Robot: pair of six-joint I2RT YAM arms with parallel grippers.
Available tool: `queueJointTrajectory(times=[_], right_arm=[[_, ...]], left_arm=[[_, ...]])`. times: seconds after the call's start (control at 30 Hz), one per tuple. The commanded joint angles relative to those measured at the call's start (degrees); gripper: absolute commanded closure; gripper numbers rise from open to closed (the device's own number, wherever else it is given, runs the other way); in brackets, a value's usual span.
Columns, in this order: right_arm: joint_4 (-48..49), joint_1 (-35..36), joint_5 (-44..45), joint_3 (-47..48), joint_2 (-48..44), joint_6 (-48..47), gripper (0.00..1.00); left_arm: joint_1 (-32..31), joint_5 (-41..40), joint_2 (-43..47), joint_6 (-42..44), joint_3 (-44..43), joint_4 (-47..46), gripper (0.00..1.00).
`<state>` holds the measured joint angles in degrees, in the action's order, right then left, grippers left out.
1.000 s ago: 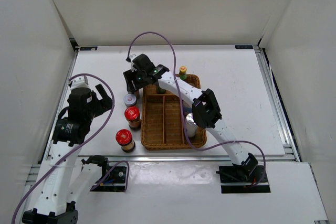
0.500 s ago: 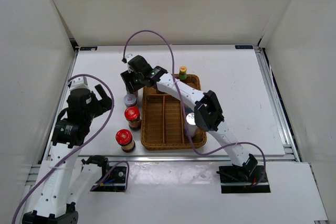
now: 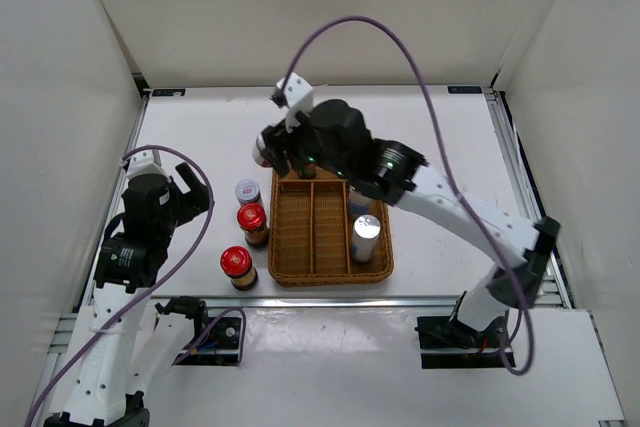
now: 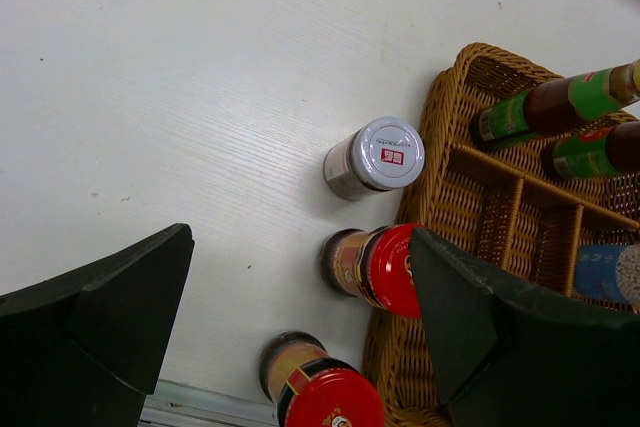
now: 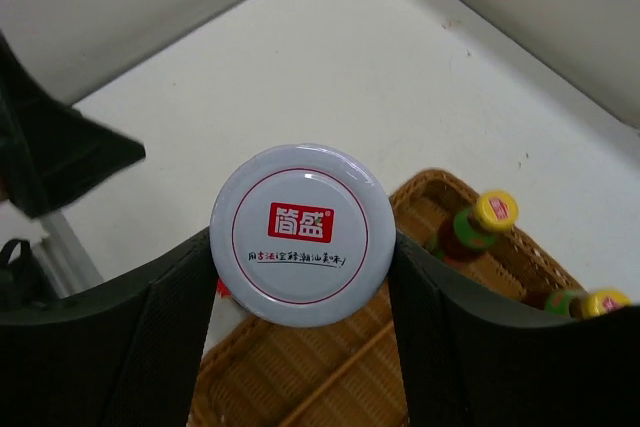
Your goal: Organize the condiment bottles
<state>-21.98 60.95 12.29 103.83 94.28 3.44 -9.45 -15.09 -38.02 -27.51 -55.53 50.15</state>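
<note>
My right gripper [image 5: 302, 247] is shut on a grey-lilac-lidded jar [image 5: 302, 234] and holds it high above the far left corner of the wicker tray [image 5: 330, 377]; in the top view the gripper is at the tray's far left corner [image 3: 272, 152]. Two green yellow-capped bottles [image 5: 480, 222] [image 5: 595, 302] stand in the tray's far end. My left gripper [image 4: 300, 247] is open and empty above a second grey-lidded jar [image 4: 388, 153] and two red-lidded jars [image 4: 385, 267] [image 4: 325, 397], all standing on the table left of the tray. Two silver-topped cylinders [image 3: 366, 228] [image 3: 358, 202] stand in the tray's right compartment.
The tray [image 3: 318, 237] has long divided compartments; its left and middle ones show bare wicker. White walls enclose the table on three sides. A purple cable arcs over the right arm.
My right arm has risen from the table by the tray's far left corner, lifting the grey-lidded jar with it. The left arm has barely moved.
</note>
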Motion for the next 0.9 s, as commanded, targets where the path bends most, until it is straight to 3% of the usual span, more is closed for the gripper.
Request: queueJointTrajectory(times=[0.0, 0.2, 0.43, 0.67, 0.87], right_arm=[[4.75, -0.22, 4.14, -8.62, -7.06, -0.89, 1.0], [4.31, -0.22, 9.41, -22.86, -12.18, 1.12, 1.0], [7.04, -3.37, 12.84, -28.68, -9.91, 3.93, 1.0], [10.72, -9.44, 3.9, -32.55, -5.96, 8.77, 1.0], [11.52, -11.38, 1.51, -33.26, -1.21, 10.53, 0.97]], left_arm=[[0.22, -1.08, 0.32, -0.44, 0.33, -0.14, 0.0], [0.22, -1.08, 0.32, -0.44, 0.33, -0.14, 0.0], [0.22, -1.08, -0.82, -0.44, 0.33, -0.14, 0.0], [0.22, -1.08, -1.35, -0.44, 0.33, -0.14, 0.0], [0.22, -0.55, -1.97, -0.44, 0.33, -0.14, 0.0]])
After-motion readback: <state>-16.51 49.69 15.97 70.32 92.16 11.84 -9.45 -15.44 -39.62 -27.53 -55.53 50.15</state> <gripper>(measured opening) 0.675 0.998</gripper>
